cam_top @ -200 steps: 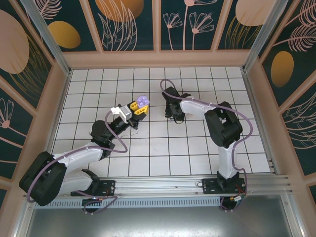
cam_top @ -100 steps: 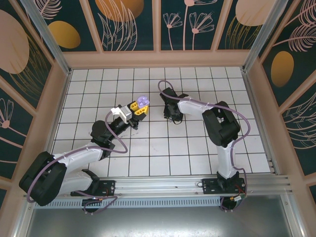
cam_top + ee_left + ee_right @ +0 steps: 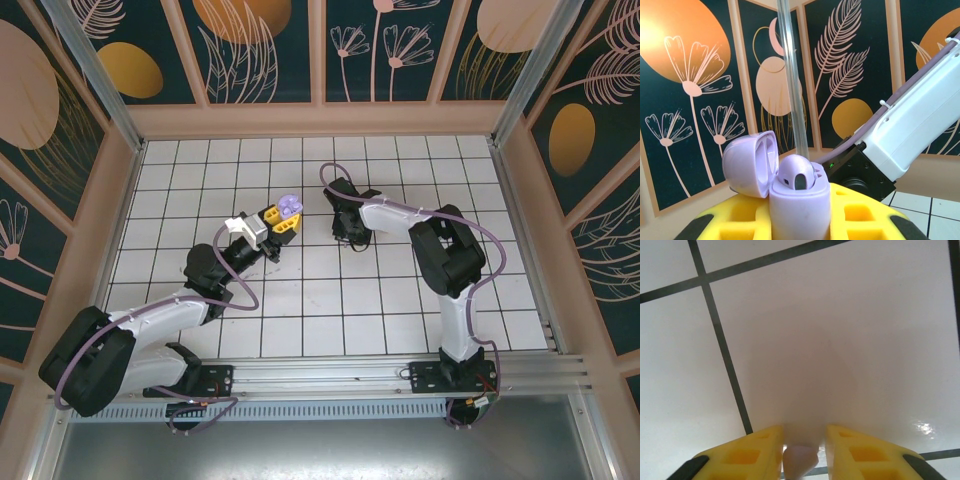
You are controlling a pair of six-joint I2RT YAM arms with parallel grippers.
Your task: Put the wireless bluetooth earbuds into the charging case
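Note:
My left gripper (image 3: pixel 285 216) is raised above the tiles and shut on a lilac charging case (image 3: pixel 800 205). The case stands upright between the yellow fingers (image 3: pixel 735 222) with its lid (image 3: pixel 750 162) swung open to the left. One lilac earbud (image 3: pixel 796 174) sits in the case, head up. My right gripper (image 3: pixel 350 238) points down at the white tiles a little right of the case. In the right wrist view a second lilac earbud (image 3: pixel 800 460) lies between the yellow fingers (image 3: pixel 747 452). It lies against the left finger with a thin gap to the right one. The jaws stand narrow.
The right arm's white link (image 3: pixel 920 120) and black wrist (image 3: pixel 860 172) show close behind the case. Wooden walls with dark floral panels (image 3: pixel 320 60) enclose the white grid floor (image 3: pixel 400 300). An aluminium rail (image 3: pixel 350 375) runs along the near edge.
The right gripper has stayed nearly in place over the tiles. Its jaws have narrowed around the earbud. The left gripper and the case have stayed still.

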